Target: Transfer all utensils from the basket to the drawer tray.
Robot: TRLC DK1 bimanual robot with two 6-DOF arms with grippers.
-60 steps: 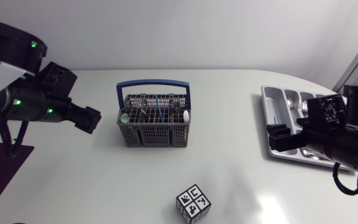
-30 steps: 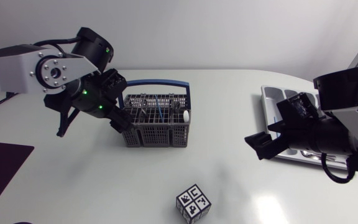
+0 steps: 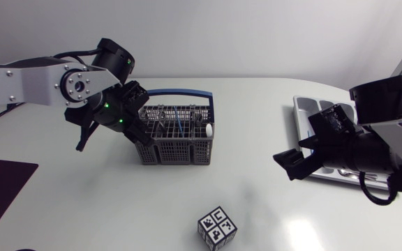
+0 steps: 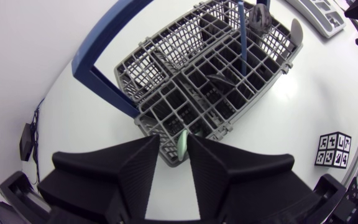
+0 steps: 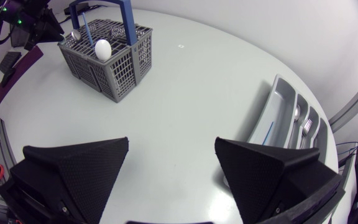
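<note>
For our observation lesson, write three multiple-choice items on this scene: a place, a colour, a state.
1. Where on the table is the tray? A) right end B) middle C) left end
2. What colour is the handle of the basket? A) red B) blue C) yellow
3. How is the right tool? A) shut on the basket B) shut, empty C) open, empty
Key: 1 A, the tray lies at the right edge; 2 B, the handle is blue in every view; 3 C, its fingers stand wide apart with nothing between.
</note>
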